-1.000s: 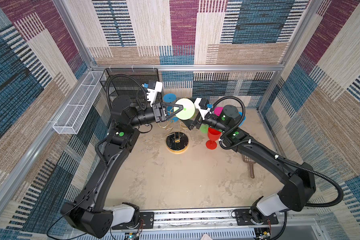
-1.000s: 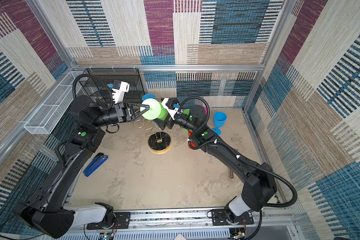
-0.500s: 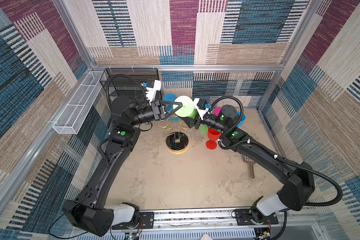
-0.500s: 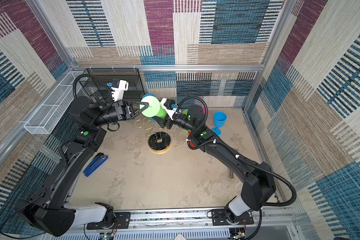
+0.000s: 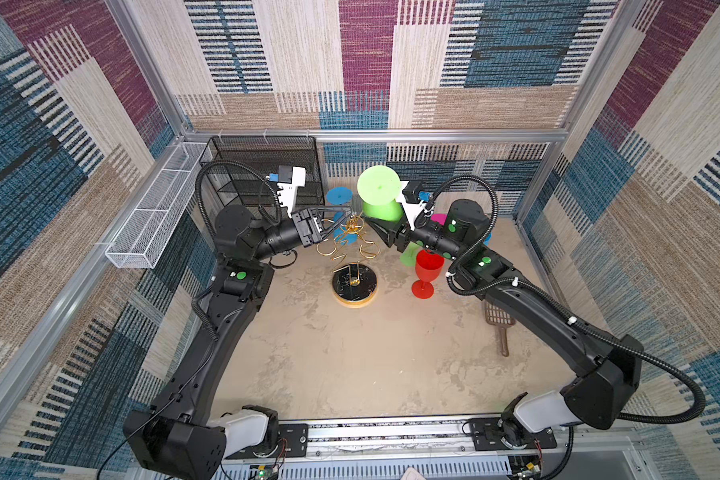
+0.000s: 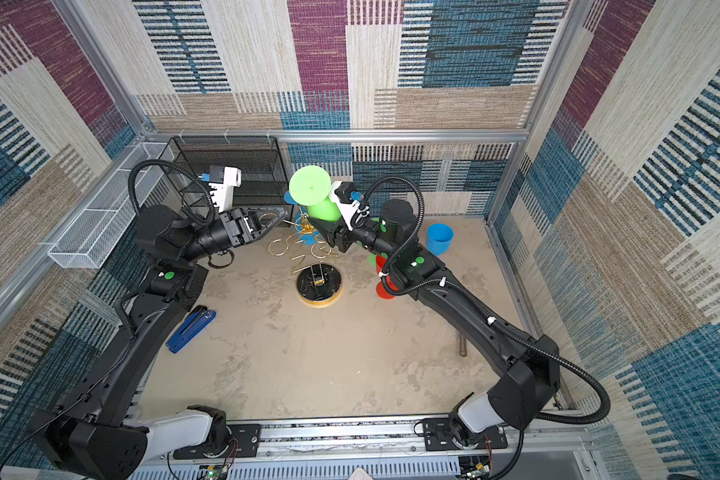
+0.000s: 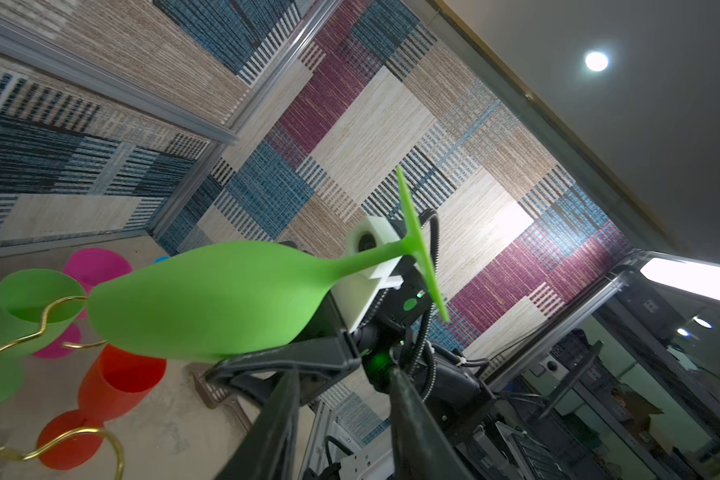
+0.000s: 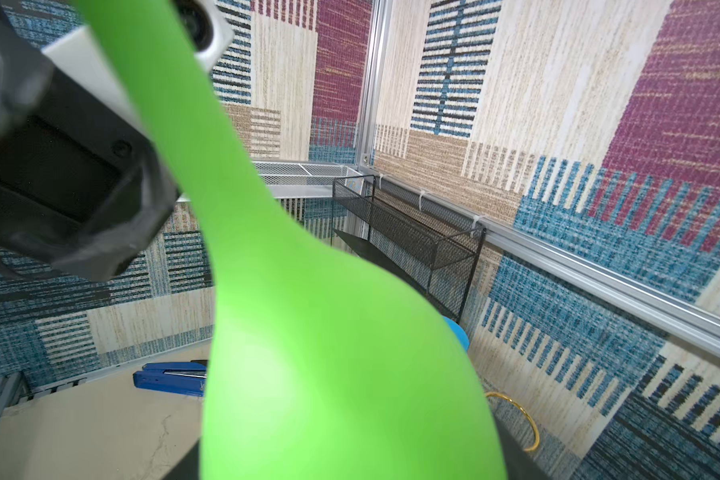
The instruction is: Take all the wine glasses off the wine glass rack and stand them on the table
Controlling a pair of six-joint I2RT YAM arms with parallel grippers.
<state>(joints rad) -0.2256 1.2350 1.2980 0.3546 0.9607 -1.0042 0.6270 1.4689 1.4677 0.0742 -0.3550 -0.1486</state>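
Green matte wine glass [image 5: 380, 199] w/ disc foot

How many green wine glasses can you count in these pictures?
2. The held green glass is aloft in the right gripper, foot up. The standing green glass is on the table next to the red glass. Others may be hidden.

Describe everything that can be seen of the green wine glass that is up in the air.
The green wine glass looks like opaque matte plastic, bright green all over. It has a rounded bowl, a short stem and a flat round foot. It is tilted, foot up and bowl down, beside the top of the wine glass rack. The right end effector grips its bowl; nothing else clearly touches it.
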